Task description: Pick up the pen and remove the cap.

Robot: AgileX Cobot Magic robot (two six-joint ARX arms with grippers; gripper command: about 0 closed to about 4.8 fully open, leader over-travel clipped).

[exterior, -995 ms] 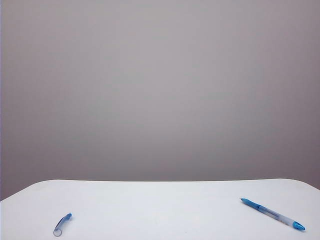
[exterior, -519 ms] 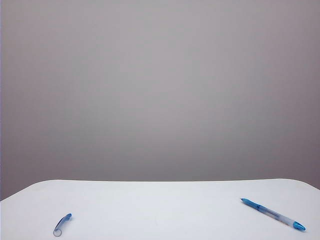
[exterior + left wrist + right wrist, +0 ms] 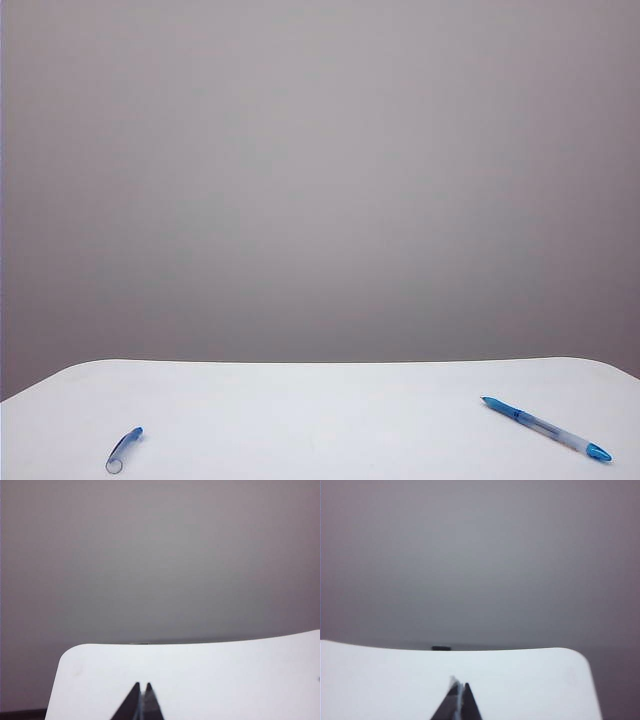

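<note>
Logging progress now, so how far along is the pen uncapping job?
Looks done: the cap lies at the table's left, apart from the pen at the right. In hand: nothing; left claw and right claw are shut, empty. Left: nothing apparent.

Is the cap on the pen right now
No, the cap lies apart at the table's near left, and the pen lies at the near right.

Right claw (image 3: 459, 686) at frame's lower edge, dark fingertips pressed together, nothing between them. White tabletop (image 3: 530, 680) beneath, rounded corner visible. Small dark object (image 3: 441, 648) at tabletop's far edge, too small to identify. Plain grey wall (image 3: 480, 555) behind.
</note>
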